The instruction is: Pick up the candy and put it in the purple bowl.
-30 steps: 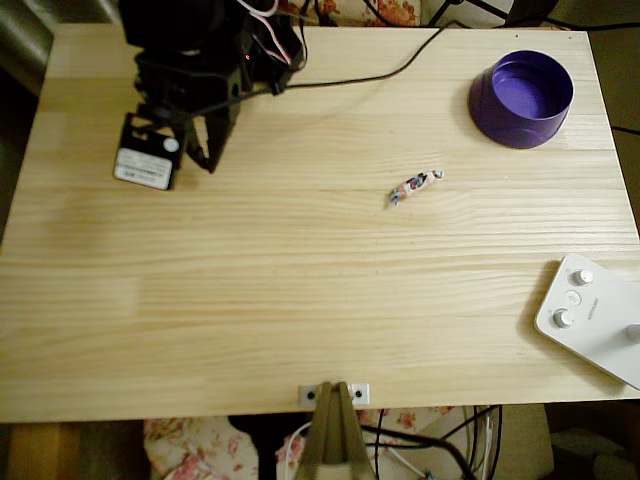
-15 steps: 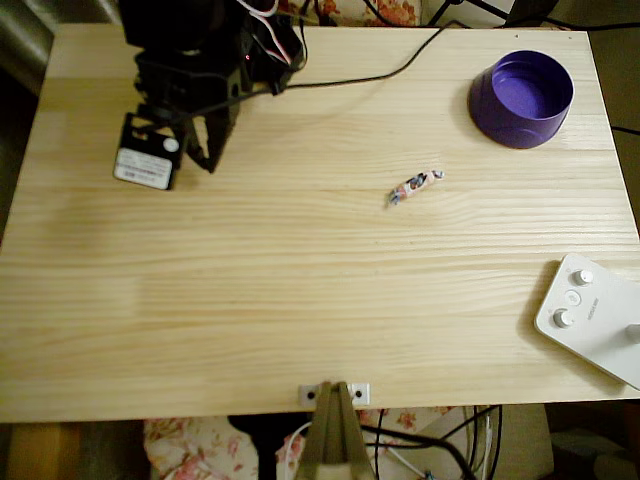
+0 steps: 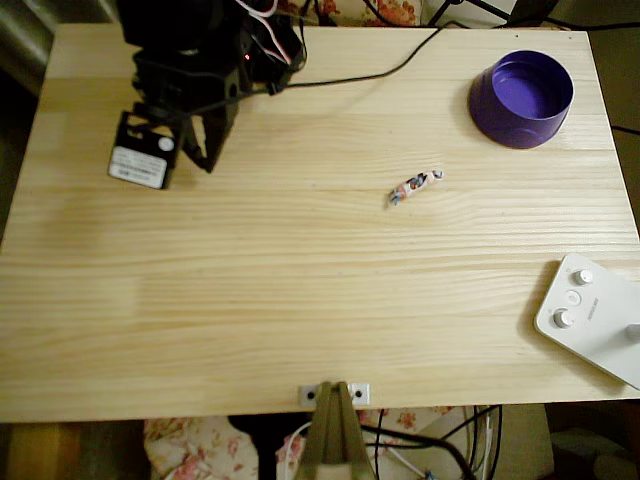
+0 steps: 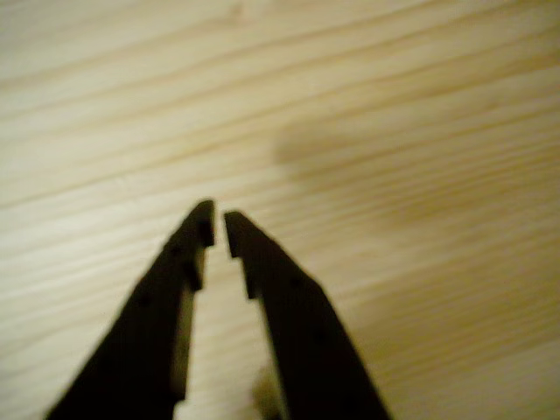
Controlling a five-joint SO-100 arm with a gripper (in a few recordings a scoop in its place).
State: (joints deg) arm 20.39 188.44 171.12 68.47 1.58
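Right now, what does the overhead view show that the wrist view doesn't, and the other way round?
Overhead alone: the candy lying mid-table, the purple bowl at the top right with nothing in it, a white box with knobs at the lower right, and the black arm at the top left. Wrist alone: a close look at the gripper, fingertips nearly touching with a narrow gap, nothing between them. Both: the gripper and the bare wooden table beneath it.

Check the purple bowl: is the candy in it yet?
Not yet. The candy lies on the bare table, apart from the purple bowl, whose inside looks empty.
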